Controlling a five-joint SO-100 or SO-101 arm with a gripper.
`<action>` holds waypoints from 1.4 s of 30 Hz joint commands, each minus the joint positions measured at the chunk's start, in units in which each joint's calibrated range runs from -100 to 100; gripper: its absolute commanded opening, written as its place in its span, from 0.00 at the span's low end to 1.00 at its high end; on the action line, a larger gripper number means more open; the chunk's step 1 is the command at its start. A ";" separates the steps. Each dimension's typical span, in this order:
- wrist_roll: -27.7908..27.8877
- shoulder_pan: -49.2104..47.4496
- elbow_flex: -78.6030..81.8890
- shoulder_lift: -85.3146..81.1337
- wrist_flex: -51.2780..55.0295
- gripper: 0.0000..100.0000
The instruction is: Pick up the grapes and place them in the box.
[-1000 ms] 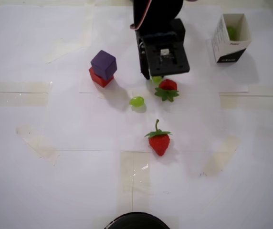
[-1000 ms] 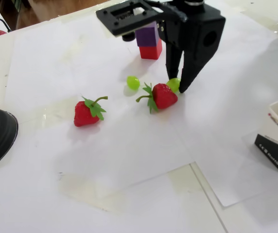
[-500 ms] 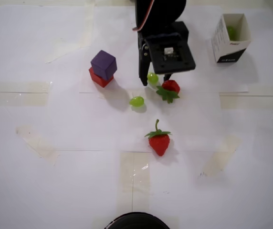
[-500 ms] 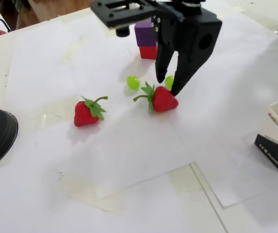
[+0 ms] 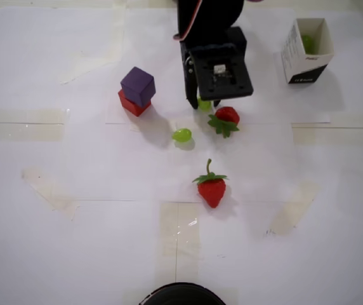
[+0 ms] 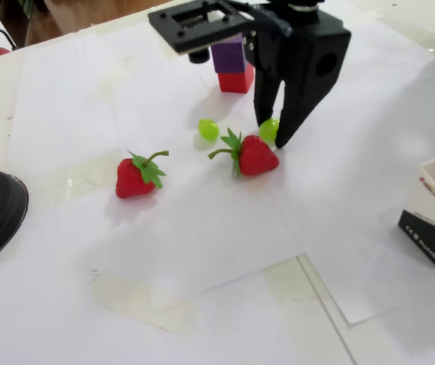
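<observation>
Just beyond the far strawberry, the gripper [image 6: 270, 137] pinches a grape [image 6: 268, 130]; lift straight, then carry to the box [image 5: 306, 52].

Gripper [image 6: 271, 135]: matt black plastic with a faintly grainy, printed-looking surface. Grape between its fingers [image 6: 268, 129] and loose grape [image 5: 181, 135]: smooth, glossy light-green skin with small highlights. Strawberries [image 6: 256, 154] [image 5: 212, 189]: shiny red bodies, dimpled, with matt green leaves; they look like plastic. Purple cube [image 5: 138, 86] and red cube [image 5: 131, 104]: flat, matt faces, material not clear. Box [image 5: 304, 52]: white paper carton, dull finish, with a black printed band. Table cover [image 5: 73, 241]: white paper sheets, matt, joined by glossy clear tape strips [image 5: 178, 232] that catch the light.
</observation>
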 commanded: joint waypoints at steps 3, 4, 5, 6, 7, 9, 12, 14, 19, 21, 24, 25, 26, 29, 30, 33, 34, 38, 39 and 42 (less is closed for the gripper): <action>-0.20 0.02 0.33 -2.83 -0.62 0.07; -0.20 0.02 0.33 -2.83 -0.70 0.06; -0.20 -0.05 0.33 -2.83 -0.86 0.05; -0.20 -0.05 0.43 -2.91 -1.11 0.05; -0.20 -0.05 0.43 -3.00 -1.43 0.05; -0.20 -0.05 0.43 -3.43 -1.68 0.04; -0.15 0.09 0.06 -5.23 -1.35 0.03; -0.10 0.39 -0.94 -7.64 1.67 0.03; 0.00 1.27 -7.03 -15.21 19.07 0.03; 0.00 0.98 -12.03 -18.13 29.29 0.01; -0.05 -1.38 -18.57 -19.59 37.54 0.00; -0.24 -2.55 -20.12 -19.77 39.01 0.00; -0.39 -4.68 -22.21 -19.85 40.48 0.00; -1.56 -11.45 -25.67 -19.59 41.13 0.00; -2.00 -13.21 -25.94 -19.51 40.89 0.00; -2.93 -20.86 -26.30 -19.08 37.78 0.00; -3.13 -23.07 -26.30 -18.65 36.48 0.00; -3.96 -28.43 -25.03 -15.90 31.90 0.00; -4.20 -29.76 -24.30 -14.69 30.51 0.00; -4.54 -31.96 -23.48 -12.37 27.98 0.00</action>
